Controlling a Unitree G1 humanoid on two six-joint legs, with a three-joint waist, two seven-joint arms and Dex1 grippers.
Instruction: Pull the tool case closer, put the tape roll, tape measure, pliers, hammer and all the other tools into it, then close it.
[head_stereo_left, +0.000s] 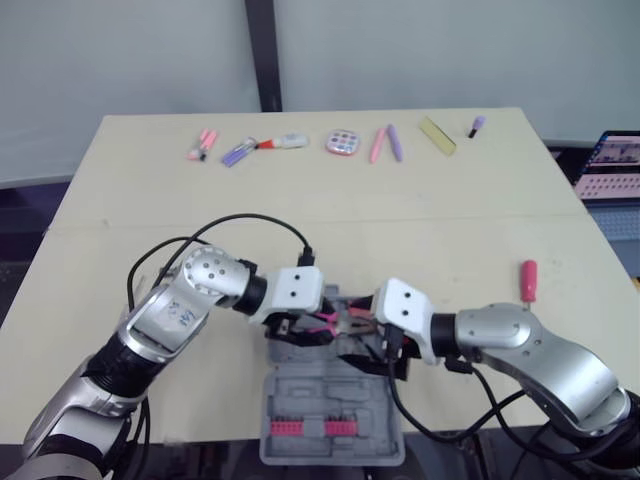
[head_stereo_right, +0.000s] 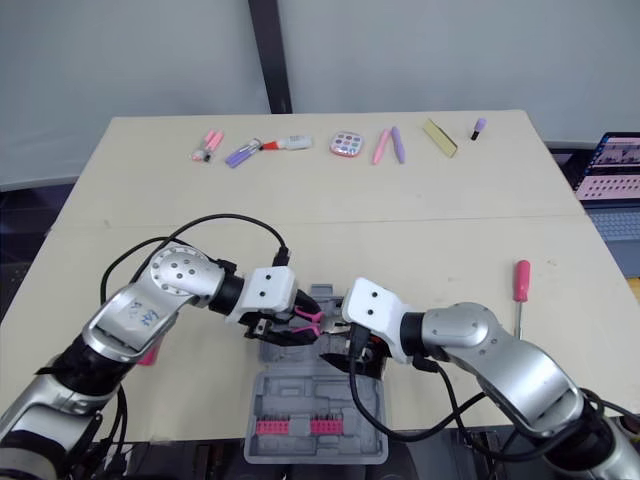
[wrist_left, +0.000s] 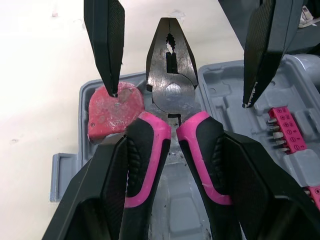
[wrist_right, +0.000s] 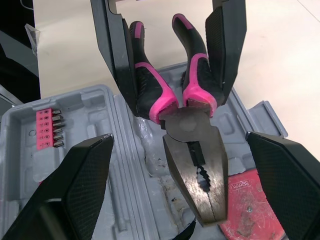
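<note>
The grey tool case (head_stereo_left: 330, 400) lies open at the table's front edge. Pliers (wrist_left: 170, 75) with pink and black handles hang over its far half. My left gripper (wrist_left: 175, 145) is shut on the two handles. My right gripper (wrist_right: 179, 137) faces it, open, its fingers wide on either side of the pliers' steel head (wrist_right: 197, 150) without touching it. A worn red rounded tool (wrist_left: 115, 112) lies in the case under the pliers' head. A strip of red bits (head_stereo_left: 310, 428) sits in the case's near half. A red-handled screwdriver (head_stereo_left: 527, 278) lies on the table to the right.
Along the table's far edge lie several small pens, markers and a round pink item (head_stereo_left: 342, 142). A pink object (head_stereo_right: 150, 352) pokes out under my left forearm. A laptop screen (head_stereo_left: 610, 165) stands beyond the table's right side.
</note>
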